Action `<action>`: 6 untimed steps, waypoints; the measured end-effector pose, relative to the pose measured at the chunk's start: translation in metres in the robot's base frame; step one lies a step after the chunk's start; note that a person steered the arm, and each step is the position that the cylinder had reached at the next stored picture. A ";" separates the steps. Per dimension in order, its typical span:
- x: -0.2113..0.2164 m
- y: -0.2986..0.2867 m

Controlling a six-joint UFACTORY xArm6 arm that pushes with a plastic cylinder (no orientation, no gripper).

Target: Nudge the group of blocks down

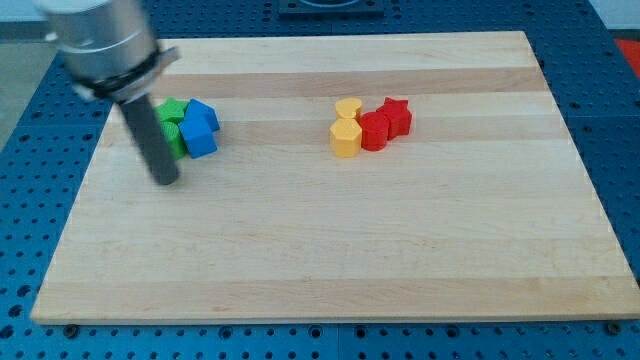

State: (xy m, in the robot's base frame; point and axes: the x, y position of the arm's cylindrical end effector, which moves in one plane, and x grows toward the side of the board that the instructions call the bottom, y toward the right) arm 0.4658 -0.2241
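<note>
My tip (166, 181) rests on the board at the view's left, just below and left of a cluster of blocks. That cluster holds two green blocks (173, 112) (177, 137), partly hidden behind the rod, and two blue blocks (202, 113) (199, 136) right of them, all touching. A second cluster lies right of the board's middle: a yellow heart-shaped block (348, 107), a yellow hexagonal block (346, 137), a red block (375, 130) and a red star-shaped block (397, 115), all touching.
The wooden board (330, 250) lies on a blue perforated table (20, 180). The arm's grey body (100, 40) hangs over the board's top left corner.
</note>
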 end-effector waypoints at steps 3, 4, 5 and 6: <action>-0.124 -0.012; -0.119 0.000; -0.115 -0.014; -0.099 -0.037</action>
